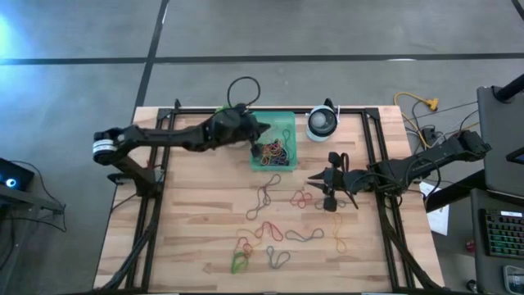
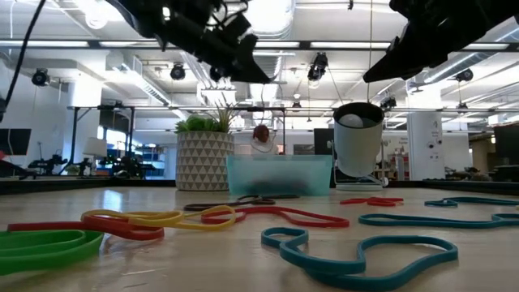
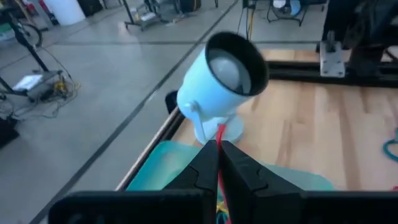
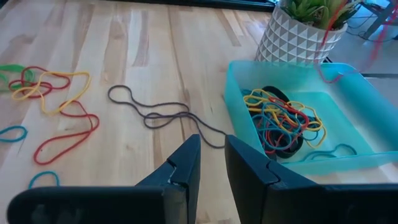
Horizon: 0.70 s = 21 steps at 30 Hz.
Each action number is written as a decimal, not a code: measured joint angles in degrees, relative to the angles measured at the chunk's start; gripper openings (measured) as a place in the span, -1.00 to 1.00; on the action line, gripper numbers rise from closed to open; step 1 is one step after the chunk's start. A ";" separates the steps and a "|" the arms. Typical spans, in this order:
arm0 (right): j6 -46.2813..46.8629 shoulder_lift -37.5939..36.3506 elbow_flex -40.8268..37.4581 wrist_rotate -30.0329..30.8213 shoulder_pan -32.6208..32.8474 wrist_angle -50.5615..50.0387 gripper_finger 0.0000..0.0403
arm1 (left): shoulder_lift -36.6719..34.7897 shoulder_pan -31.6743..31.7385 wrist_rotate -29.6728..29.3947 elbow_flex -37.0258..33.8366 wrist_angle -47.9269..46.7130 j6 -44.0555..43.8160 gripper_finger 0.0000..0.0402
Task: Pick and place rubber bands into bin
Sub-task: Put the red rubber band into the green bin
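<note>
My left gripper [image 1: 262, 129] is over the far left part of the mint-green bin [image 1: 288, 123], shut on a red rubber band [image 3: 220, 138]. In the low view this band [image 2: 261, 134] dangles above the bin [image 2: 280, 174]. A tangle of coloured bands [image 4: 283, 121] lies in the bin. Several more bands [image 1: 270, 233] lie loose on the wooden table, among them a dark one [image 4: 155, 115] and a red one [image 4: 62, 140]. My right gripper [image 4: 212, 163] hovers to the right of the bin, its fingers a little apart, with nothing between them. My left gripper pinches the red rubber band between its two shut fingers, and a short strand [image 3: 221, 134] shows past the fingertips. The fingers come from the table's left, slanting slightly down. The band hangs slack below them, lifted clear of the table and above the bin.
A white pot with a green plant [image 4: 305, 31] stands at the bin's far left. A round white-and-dark device [image 1: 322, 123] stands at its far right. A black cable loop [image 1: 244, 86] sticks up from my left gripper's arm. Black frame rails run along the table's sides.
</note>
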 joint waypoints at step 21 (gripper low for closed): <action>-0.59 0.00 -1.77 0.12 -0.13 0.08 -0.66 | 12.52 1.21 5.90 6.28 -1.10 1.04 -0.44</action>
